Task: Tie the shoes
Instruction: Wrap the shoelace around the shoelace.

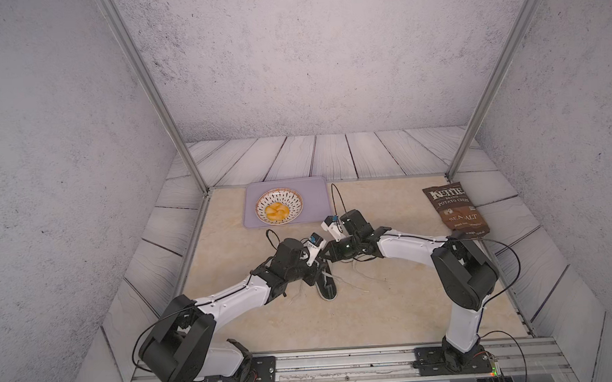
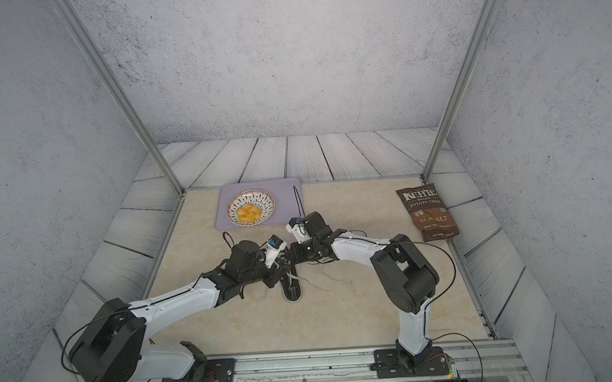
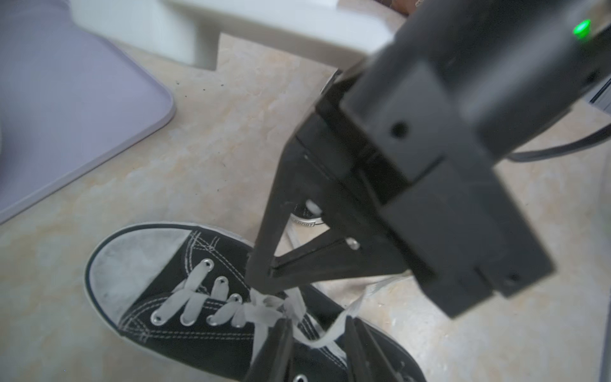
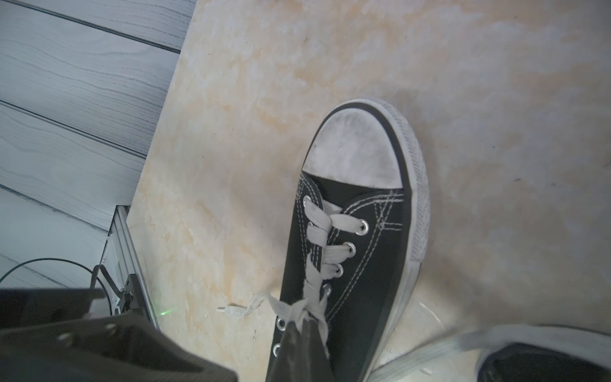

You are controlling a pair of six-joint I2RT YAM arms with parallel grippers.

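Right fingers [image 4: 297, 350] pinch lace [image 4: 312, 284]; arm [image 1: 408, 247] extended inward.

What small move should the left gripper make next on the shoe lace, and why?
Probably close the left gripper on the lace, which runs between its parted fingers. The right gripper is shut on the same lace at the crossing over the shoe and pins it there, so the strand seems ready to be gripped.

Beige marbled tabletop [image 1: 375, 310] bears a lavender tray [image 1: 314, 202], chip bag [image 1: 454, 209] and shoes [image 1: 327, 288]
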